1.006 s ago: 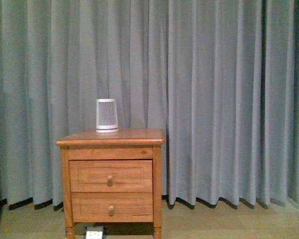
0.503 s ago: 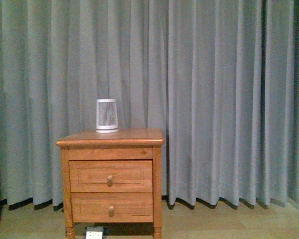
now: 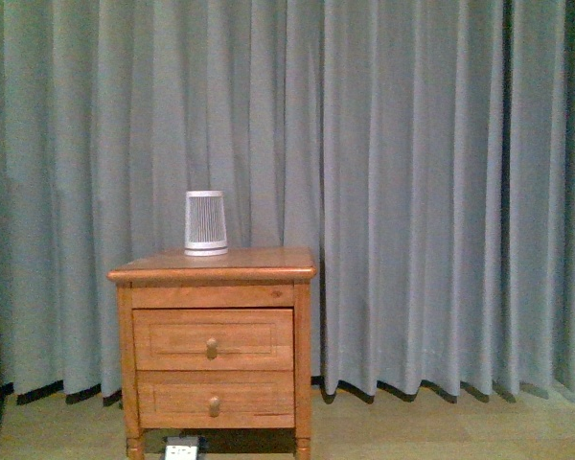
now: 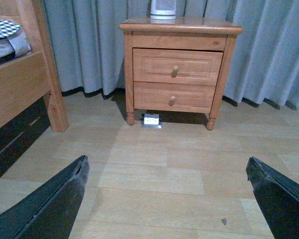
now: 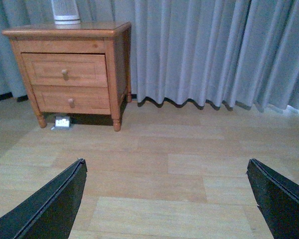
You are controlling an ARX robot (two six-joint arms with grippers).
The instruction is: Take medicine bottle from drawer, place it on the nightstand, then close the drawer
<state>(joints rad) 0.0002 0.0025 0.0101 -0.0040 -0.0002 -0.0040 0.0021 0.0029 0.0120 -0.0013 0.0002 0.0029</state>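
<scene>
The honey-brown nightstand [image 3: 216, 264] stands against the curtain at the lower left of the front view; it also shows in the left wrist view [image 4: 179, 26] and the right wrist view [image 5: 65, 30]. Its upper drawer [image 3: 213, 339] is shut, with one round knob; it also shows in the wrist views [image 4: 177, 66] [image 5: 65, 69]. The medicine bottle is hidden. My left gripper [image 4: 167, 172] is open and empty above the floor, far from the nightstand. My right gripper [image 5: 167, 172] is open and empty too. Neither arm shows in the front view.
A white slatted cone [image 3: 206, 222] stands on the nightstand top. The lower drawer [image 3: 216, 399] is shut. A white power strip [image 3: 180, 447] lies under the nightstand. A wooden bed frame [image 4: 25, 84] stands left of it. Grey curtains [image 3: 412, 192] hang behind. Wood floor [image 5: 179, 164] lies in front.
</scene>
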